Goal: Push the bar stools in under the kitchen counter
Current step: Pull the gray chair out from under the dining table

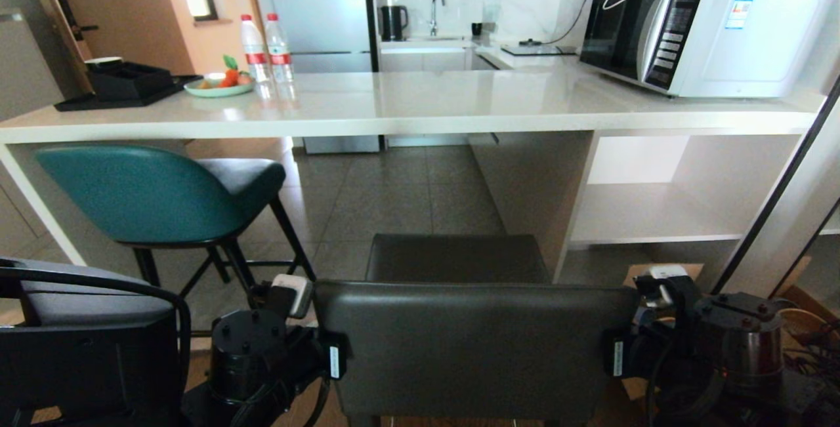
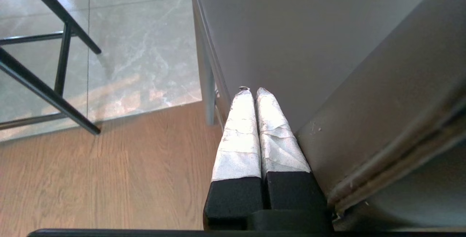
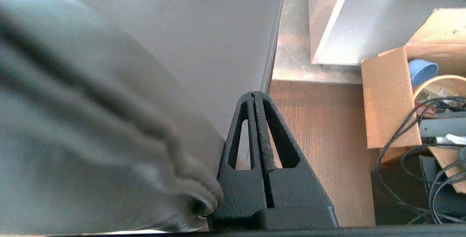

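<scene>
The dark-grey bar stool (image 1: 472,342) stands right in front of me, its backrest nearest and its seat pointing at the white kitchen counter (image 1: 420,115). My left gripper (image 1: 333,361) is shut, its taped fingertips (image 2: 243,95) pointing down along the stool's left side (image 2: 327,66). On the other side my right gripper (image 1: 617,358) is also shut, its black fingers (image 3: 260,127) lying against the stool's right side (image 3: 164,40). Neither holds anything. The teal bar stool (image 1: 144,194) stands at the left, its seat partly beneath the counter and its black legs (image 2: 47,91) on the tiles.
On the counter are a microwave (image 1: 702,27), two water bottles (image 1: 266,53), a fruit plate (image 1: 220,86) and a black tray (image 1: 125,86). White shelves (image 1: 656,217) fill the space under its right end. A cardboard box with cables (image 3: 418,95) sits on the floor at the right. A dark seat (image 1: 79,309) is at the lower left.
</scene>
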You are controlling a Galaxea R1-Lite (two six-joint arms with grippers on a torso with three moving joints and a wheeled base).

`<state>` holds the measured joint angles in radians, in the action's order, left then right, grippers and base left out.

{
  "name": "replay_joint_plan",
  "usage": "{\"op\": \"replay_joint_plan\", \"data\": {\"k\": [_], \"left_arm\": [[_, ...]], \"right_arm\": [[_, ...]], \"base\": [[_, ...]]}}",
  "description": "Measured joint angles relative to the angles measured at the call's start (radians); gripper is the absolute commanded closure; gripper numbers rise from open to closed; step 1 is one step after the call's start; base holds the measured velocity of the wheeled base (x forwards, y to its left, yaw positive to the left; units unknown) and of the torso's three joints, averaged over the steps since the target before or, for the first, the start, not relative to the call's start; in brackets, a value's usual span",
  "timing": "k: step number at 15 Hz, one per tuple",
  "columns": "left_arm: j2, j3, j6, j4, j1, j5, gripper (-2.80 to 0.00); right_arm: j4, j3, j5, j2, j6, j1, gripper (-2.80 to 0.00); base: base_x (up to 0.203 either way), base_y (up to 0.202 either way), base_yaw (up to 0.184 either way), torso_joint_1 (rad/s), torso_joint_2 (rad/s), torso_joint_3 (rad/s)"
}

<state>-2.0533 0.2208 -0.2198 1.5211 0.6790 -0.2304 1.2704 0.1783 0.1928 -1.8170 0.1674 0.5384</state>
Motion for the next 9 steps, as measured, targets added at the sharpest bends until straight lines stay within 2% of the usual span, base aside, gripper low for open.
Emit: {"op": "replay_joint_plan", "data": {"k": [9], "left_arm": [[0.025, -0.037, -0.013, 0.000, 0.009, -0.007, 0.00]], "right_arm": [[0.001, -0.014, 0.001, 0.031, 0.002, 0.002, 0.00]], "base": [[0.000, 0.000, 0.000, 0.000, 0.00, 0.000]]}}
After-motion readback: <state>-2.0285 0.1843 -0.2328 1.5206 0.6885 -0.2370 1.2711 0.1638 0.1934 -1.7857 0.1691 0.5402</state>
